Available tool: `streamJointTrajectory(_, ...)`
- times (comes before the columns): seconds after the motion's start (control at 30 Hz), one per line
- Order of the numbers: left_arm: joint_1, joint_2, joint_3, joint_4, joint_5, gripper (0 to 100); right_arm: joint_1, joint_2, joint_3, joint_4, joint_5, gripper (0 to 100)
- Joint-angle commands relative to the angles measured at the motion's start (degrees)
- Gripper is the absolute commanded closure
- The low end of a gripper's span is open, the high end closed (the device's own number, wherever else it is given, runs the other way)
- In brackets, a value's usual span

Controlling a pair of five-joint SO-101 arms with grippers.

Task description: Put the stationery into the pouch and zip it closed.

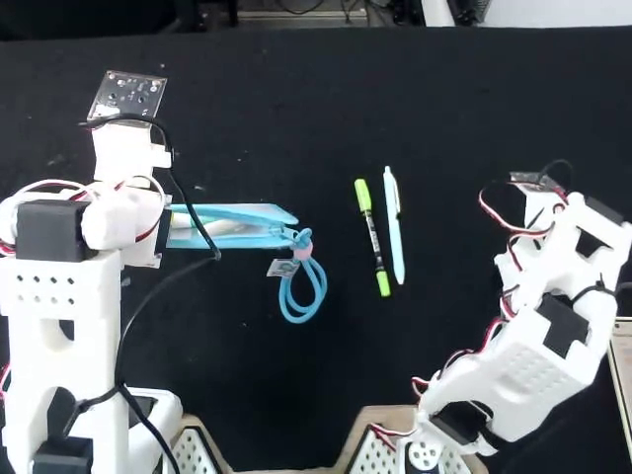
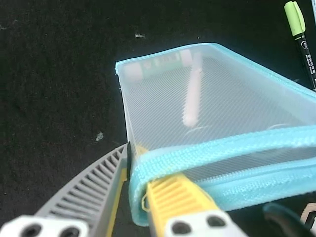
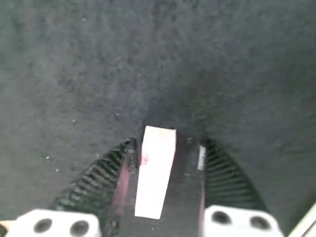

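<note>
A translucent blue mesh pouch (image 1: 232, 225) lies at the left of the black table, with a white stick-like item (image 2: 192, 96) inside it. My left gripper (image 2: 133, 168) is shut on the pouch's (image 2: 212, 113) zipper-side end; it holds the pouch's left end (image 1: 170, 225). A green-capped pen (image 1: 372, 237) and a pale blue pen (image 1: 394, 225) lie side by side right of the pouch. My right gripper (image 3: 168, 143) is closing on a flat pale pink strip (image 3: 155, 170), just above the bare cloth. The right arm (image 1: 553, 296) stands at the right.
A blue cord loop (image 1: 301, 286) with a small tag trails from the pouch's right end. The green pen's cap (image 2: 295, 17) lies beyond the pouch in the left wrist view. Black cloth (image 1: 326, 109) covers the table.
</note>
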State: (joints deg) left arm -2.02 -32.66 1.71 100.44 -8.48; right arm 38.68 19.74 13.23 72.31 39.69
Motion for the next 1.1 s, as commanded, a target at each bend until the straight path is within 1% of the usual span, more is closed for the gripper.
streamJointTrajectory(0.0, -0.13, 0.35, 0.22, 0.35, -0.44, 97, 1.58, -0.31, -2.07, -1.76, -0.70, 93.0)
streamJointTrajectory(0.03, -0.13, 0.35, 0.22, 0.35, -0.44, 97, 1.93, -1.01, -2.24, -2.11, -0.70, 98.5)
streamJointTrajectory(0.1, -0.22, 0.35, 0.22, 0.35, -0.44, 97, 2.99, -3.03, -2.24, -1.67, -0.70, 97.5)
streamJointTrajectory(0.13, -0.13, 0.35, 0.22, 0.35, -0.44, 97, 3.16, -4.35, -2.15, -1.58, -0.70, 98.9)
streamJointTrajectory(0.2, -0.04, 0.35, 0.22, 0.35, -0.44, 97, 3.43, -7.34, -1.63, -1.14, -0.70, 98.8)
streamJointTrajectory(0.27, 0.04, 0.35, 0.22, 0.35, -0.44, 97, 2.99, -10.68, -0.92, 1.14, -0.70, 98.8)
streamJointTrajectory(0.43, 0.04, 0.35, 0.22, 0.35, -0.44, 97, -0.70, -20.70, -0.04, 7.30, -0.62, 98.8)
streamJointTrajectory(0.53, 0.13, 0.35, 0.48, 0.35, -0.44, 97, -2.46, -27.65, 0.31, 8.18, -0.70, 98.8)
streamJointTrajectory(0.63, 0.22, 0.35, 1.45, 0.26, -0.44, 97, -5.36, -35.12, 4.00, 8.18, -0.70, 98.8)
streamJointTrajectory(0.7, 0.22, 0.35, 1.63, 0.26, -0.44, 97, -8.79, -40.66, 7.08, 7.91, -0.70, 98.8)
streamJointTrajectory(0.8, 0.22, 0.35, 1.63, 0.26, -0.44, 97, -15.82, -50.07, 10.68, 7.82, -0.79, 98.8)
streamJointTrajectory(0.87, 0.22, 0.35, 1.63, 0.26, -0.44, 97, -21.54, -57.10, 11.82, 7.82, -2.99, 98.8)
streamJointTrajectory(1.0, 0.22, 0.35, 1.63, 0.26, -0.44, 97, -34.20, -72.75, 11.82, 7.82, -17.23, 98.7)
streamJointTrajectory(1.07, 0.22, 0.35, 1.63, 0.26, -0.35, 97, -43.16, -79.78, 12.26, 6.95, -24.62, 98.7)
